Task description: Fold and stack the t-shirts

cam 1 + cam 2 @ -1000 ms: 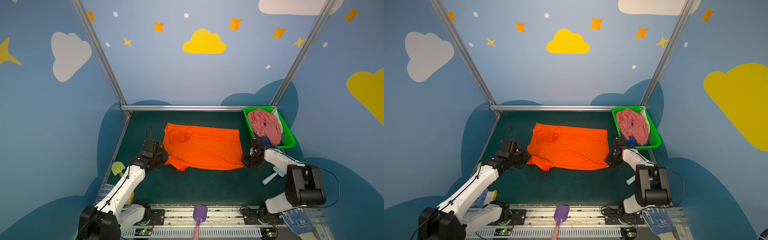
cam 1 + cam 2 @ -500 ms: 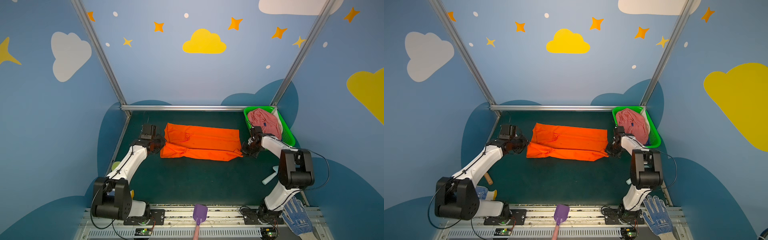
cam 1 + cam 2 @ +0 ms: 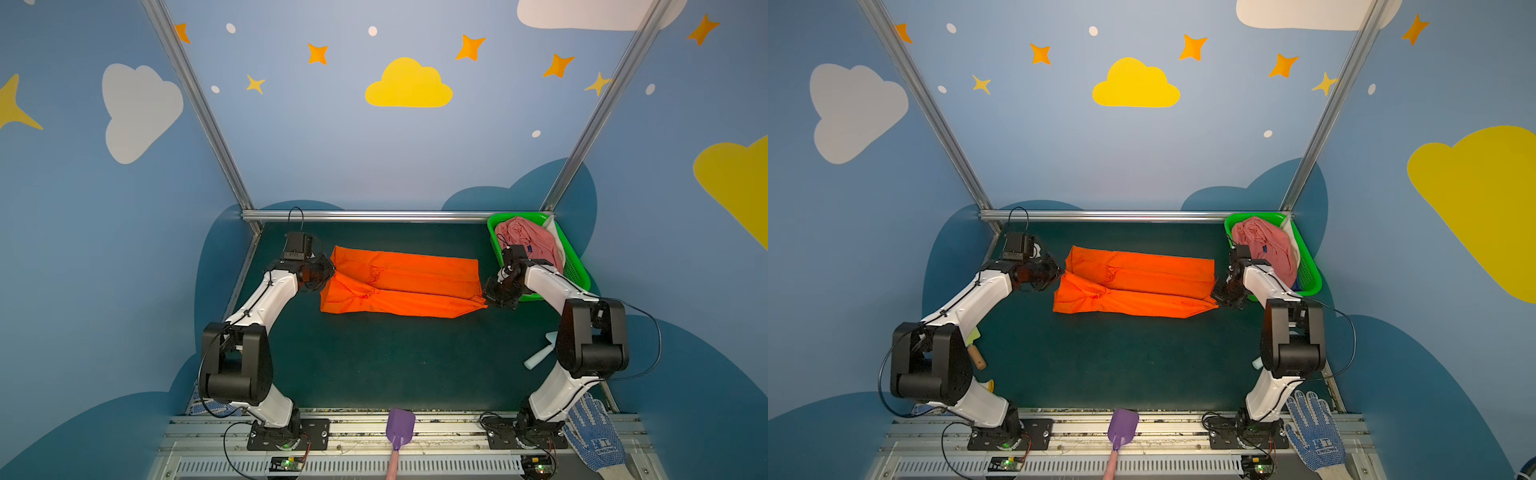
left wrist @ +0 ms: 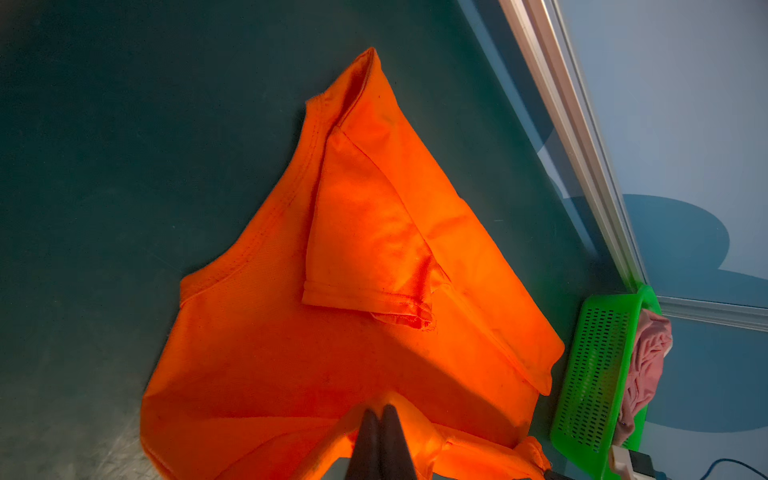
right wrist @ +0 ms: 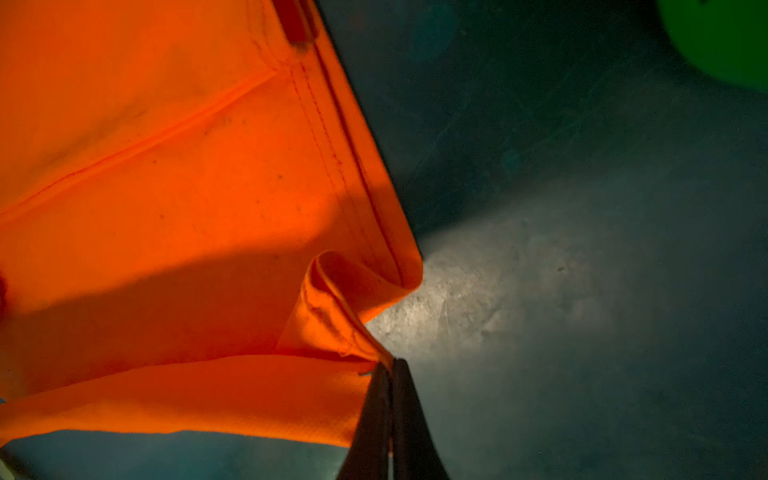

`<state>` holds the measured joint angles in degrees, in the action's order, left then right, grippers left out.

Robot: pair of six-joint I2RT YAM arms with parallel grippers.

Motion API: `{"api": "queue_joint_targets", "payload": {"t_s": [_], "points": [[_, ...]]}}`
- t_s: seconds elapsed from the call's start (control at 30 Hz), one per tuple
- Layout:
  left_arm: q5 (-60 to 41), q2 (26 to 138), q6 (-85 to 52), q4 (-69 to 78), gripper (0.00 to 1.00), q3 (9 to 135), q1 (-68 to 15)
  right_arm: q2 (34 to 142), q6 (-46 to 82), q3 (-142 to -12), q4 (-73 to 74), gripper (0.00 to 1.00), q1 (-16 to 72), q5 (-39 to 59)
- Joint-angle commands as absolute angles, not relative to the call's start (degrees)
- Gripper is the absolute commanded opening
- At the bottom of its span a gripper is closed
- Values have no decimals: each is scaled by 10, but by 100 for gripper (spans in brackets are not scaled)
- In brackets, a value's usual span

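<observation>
Right now the orange shirt (image 3: 403, 286) is lying across the back half of the dark green bench (image 3: 395, 365). It is gathered into a long band running left to right, with a crease along its length. In the left wrist view a short sleeve is lying flat on top of the cloth.

The left claw (image 4: 380, 409) is clamping down on the shirt's left end, its jaws pressed together with the fabric bunching up around the tips. Across from it the right claw (image 5: 391, 365) is pinching the near right corner. Its jaws are closed tight on a small tuck of hem, and that corner is drawing out into a point just above the bench.

Both arms are reaching in from the front rail, one at each end of the garment. In the back right corner a green basket (image 3: 579, 274) is holding the pink shirt (image 3: 525, 241), which is heaping above the rim — just behind the right arm's wrist.
</observation>
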<state>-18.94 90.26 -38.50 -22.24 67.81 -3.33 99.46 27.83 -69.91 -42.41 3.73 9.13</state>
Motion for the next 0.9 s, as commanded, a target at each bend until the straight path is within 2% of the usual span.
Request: {"api": "queue_joint_targets", "payload": {"t_s": [0.0,0.57,0.7,0.87], "points": [[-197,865,-368,-208,5,682,-29,958,266,-706,-459,0,36,99],[-248,673,-392,-192,5,515,-35,783,293,-513,-492,0,59,115],[-242,652,-402,-181,5,486,-35,779,290,-502,-487,0,59,119],[-228,667,-394,-178,5,496,-35,831,272,-537,-477,0,54,122]]}}
